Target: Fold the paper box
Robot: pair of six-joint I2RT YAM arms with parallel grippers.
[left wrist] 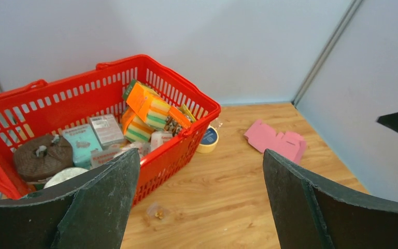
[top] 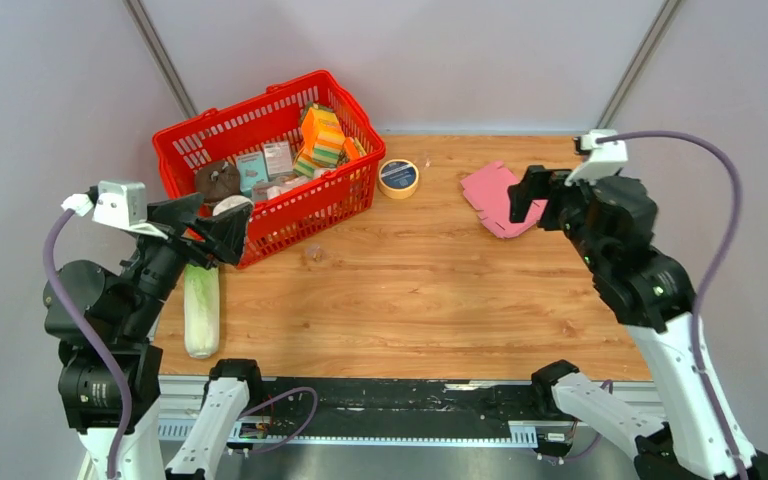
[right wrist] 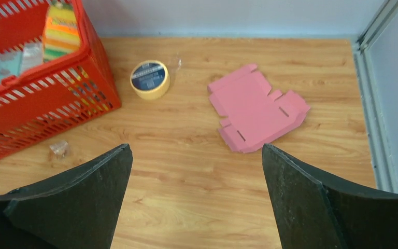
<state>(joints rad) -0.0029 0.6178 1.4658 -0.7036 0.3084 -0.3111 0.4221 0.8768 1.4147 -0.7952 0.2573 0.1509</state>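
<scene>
The paper box (top: 496,196) is a flat pink notched cut-out lying on the wooden table at the back right; it also shows in the right wrist view (right wrist: 256,108) and the left wrist view (left wrist: 275,140). My right gripper (top: 532,193) hovers above its right edge, open with nothing between its fingers (right wrist: 194,155). My left gripper (top: 222,228) hangs open and empty at the front corner of the red basket, far left of the box; in its own view (left wrist: 199,161) the table with a small crumpled wrapper on it shows between the fingers.
A red basket (top: 340,190) at the back left holds orange-and-green striped packs (top: 320,135), small cartons and a brown round thing. A tape roll (top: 398,177) lies beside it. A pale long vegetable (top: 201,310) lies at the left front. A small crumpled wrapper (top: 312,253) sits mid-table.
</scene>
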